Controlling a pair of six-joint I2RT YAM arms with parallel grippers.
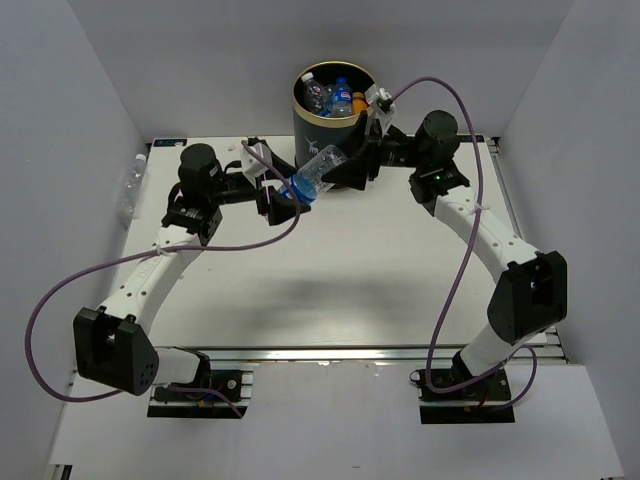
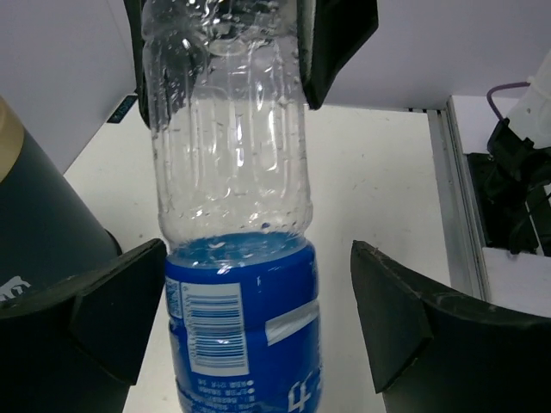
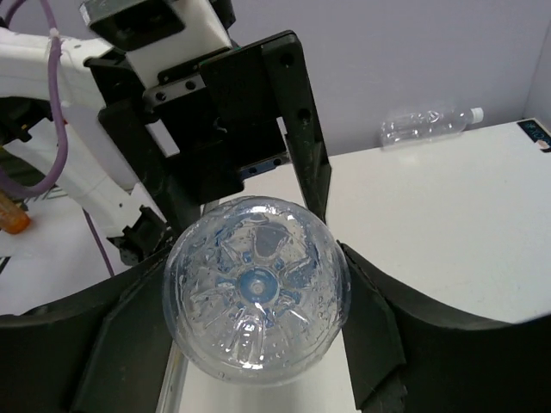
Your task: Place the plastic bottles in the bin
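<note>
White desk (image 1: 380, 270) under both arms. At its far middle, upright, the dark navy bin (image 1: 312, 125) with a gold rim. Small white logo on its wall, too small to read. Inside, a heap of binned bottles (image 1: 335, 95), clear with blue labels, and an orange bottle (image 1: 360, 101) at the right side.

Just in front of the bin, off the desk, the held bottle (image 1: 315, 175), tilted between the two tools. Clear base end toward the bin, blue-labelled end toward the left arm.

Right tool (image 3: 254, 258) clenched on the clear base end, a finger tight against each side. Left tool (image 2: 258, 249) released around the blue label: one finger just beside the label, an open gap at the other.

On that label, a white barcode panel with fine print and part of a large white character, neither legible.

By the left wall, a spare bottle (image 3: 426, 127), clear with a white cap, lying on its side on the desk.
</note>
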